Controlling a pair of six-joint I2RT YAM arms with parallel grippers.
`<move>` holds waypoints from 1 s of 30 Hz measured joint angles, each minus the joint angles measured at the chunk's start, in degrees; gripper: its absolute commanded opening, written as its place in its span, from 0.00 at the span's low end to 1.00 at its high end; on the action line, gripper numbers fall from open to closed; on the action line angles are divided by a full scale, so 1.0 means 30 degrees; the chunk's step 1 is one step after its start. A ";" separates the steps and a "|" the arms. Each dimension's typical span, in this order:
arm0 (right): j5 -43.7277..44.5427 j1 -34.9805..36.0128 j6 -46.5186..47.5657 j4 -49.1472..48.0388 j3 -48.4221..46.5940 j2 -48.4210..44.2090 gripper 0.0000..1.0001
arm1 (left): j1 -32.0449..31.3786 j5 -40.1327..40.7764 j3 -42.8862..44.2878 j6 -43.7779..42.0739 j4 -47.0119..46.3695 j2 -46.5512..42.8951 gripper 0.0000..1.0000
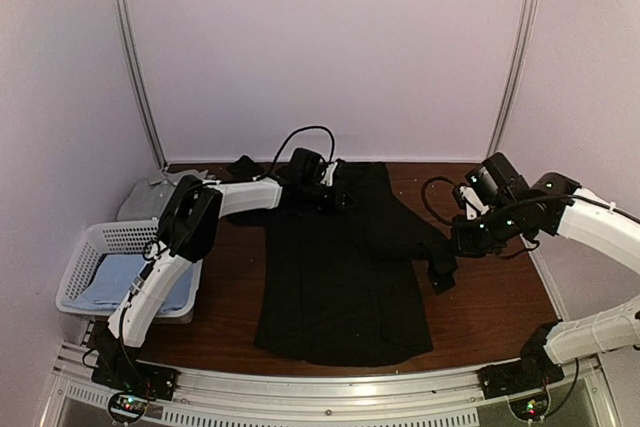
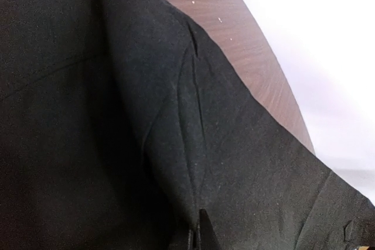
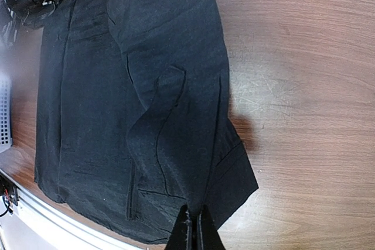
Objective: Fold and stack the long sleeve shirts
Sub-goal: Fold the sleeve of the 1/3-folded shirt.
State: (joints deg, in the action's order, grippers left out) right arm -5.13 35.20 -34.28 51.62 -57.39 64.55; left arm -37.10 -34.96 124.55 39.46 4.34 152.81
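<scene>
Where black shirt (image 1: 340, 277) lies flat on wood-grain desk (image 1: 490, 297), right fingers (image 3: 206, 238) pinch its sleeve end; left fingers (image 2: 205, 238) pinch a soft matte fold near collar.

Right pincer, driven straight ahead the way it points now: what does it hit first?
The sleeve of the black shirt, pinched in the right pincer; then probably the table beneath.
</scene>
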 measured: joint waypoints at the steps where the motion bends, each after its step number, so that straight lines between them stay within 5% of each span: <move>1: -0.0095 0.0000 0.0029 -0.0029 0.0000 0.0058 0.00 | 0.0022 0.0131 0.0000 0.0007 0.0015 -0.0007 0.00; 30: -0.6528 -0.0998 0.1005 -0.3898 0.1632 0.2135 0.00 | 0.1392 0.0503 -0.1865 0.0248 0.0787 -0.1800 0.00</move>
State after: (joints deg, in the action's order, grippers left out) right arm -24.71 32.21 -31.27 39.92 -52.49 70.96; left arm -32.93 -33.45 118.96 40.21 6.70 147.41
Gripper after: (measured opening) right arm 0.011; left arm 0.011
